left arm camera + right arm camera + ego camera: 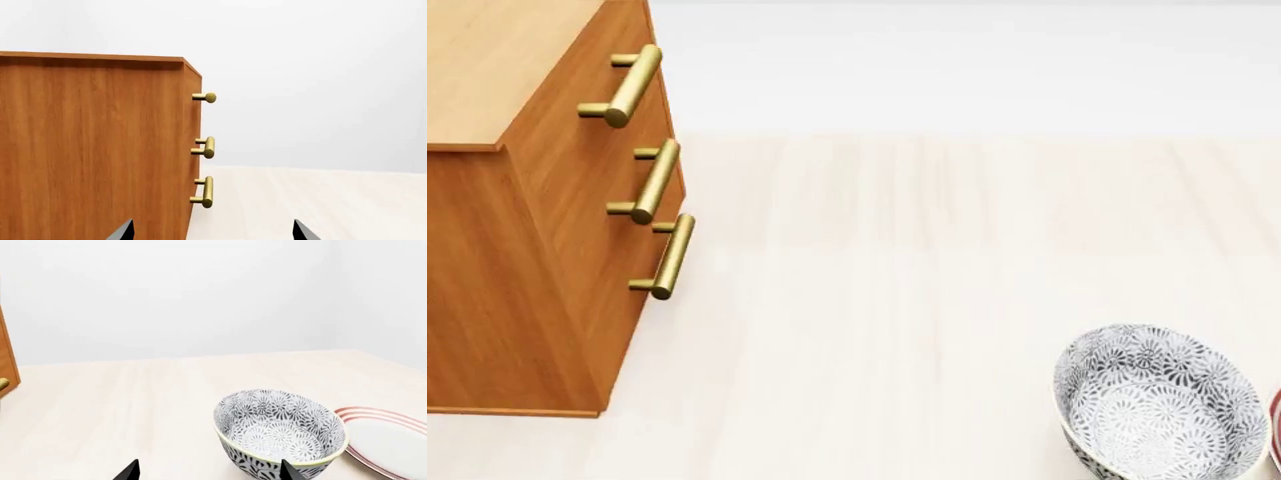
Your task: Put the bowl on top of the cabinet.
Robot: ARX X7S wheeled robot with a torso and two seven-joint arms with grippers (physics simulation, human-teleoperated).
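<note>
Sitting upright on the pale table (908, 300), the bowl (1158, 400) just beside a red-ringed plate (393, 440), cabinet (521, 250) well apart at my left, my right gripper (210, 472) and left gripper (210, 232) both spread wide, holding nothing.

The cabinet (521, 280) is orange-brown wood with a lighter top and 3 brass handles (654, 182). The bowl (1158, 402) shows grey-black florals on white; beside it, a white plate (390, 445) has red rings.
</note>
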